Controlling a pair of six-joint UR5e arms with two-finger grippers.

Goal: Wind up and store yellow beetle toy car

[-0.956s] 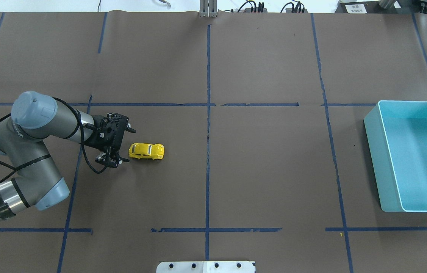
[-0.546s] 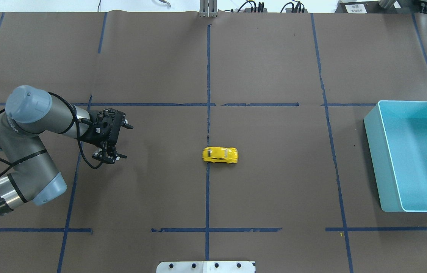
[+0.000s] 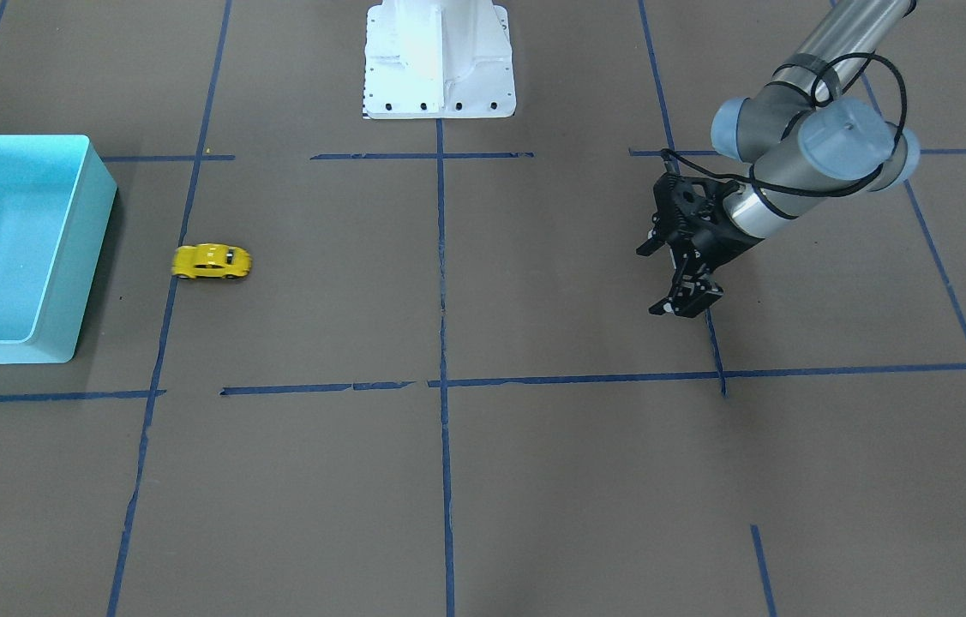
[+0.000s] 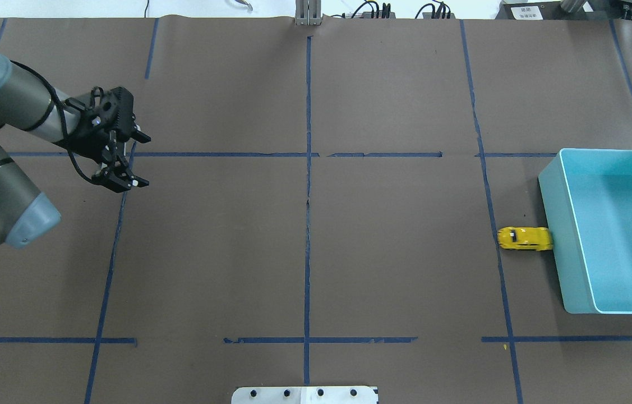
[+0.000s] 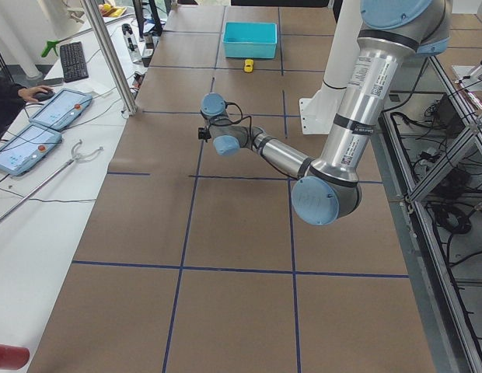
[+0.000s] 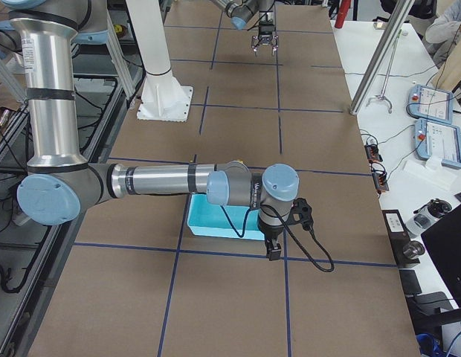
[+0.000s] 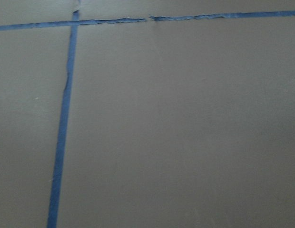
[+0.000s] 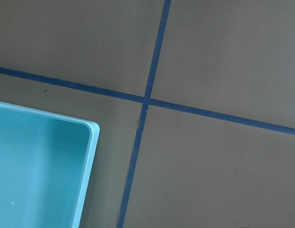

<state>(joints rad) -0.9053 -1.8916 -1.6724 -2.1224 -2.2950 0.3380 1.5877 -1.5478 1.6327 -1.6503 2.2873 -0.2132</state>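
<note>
The yellow beetle toy car (image 4: 524, 238) stands on its wheels on the table, right by the near wall of the turquoise bin (image 4: 565, 264). In the front-facing view the car (image 3: 211, 261) shows a short gap to the bin (image 3: 80, 257). My left gripper (image 4: 139, 160) is open and empty, far to the left of the car, above the table; it also shows in the front-facing view (image 3: 656, 278). My right gripper (image 6: 273, 253) hangs just beyond the bin's far end; I cannot tell whether it is open or shut.
The table is covered in brown paper with a blue tape grid. The bin is empty inside; its corner rim shows in the right wrist view (image 8: 93, 133). A white robot base plate (image 3: 438, 60) sits at the robot's edge of the table.
The car has rolled right, from beside my left gripper across the middle of the table to the bin. My left arm has pulled back to the left and farther from the robot, gripper still open.
</note>
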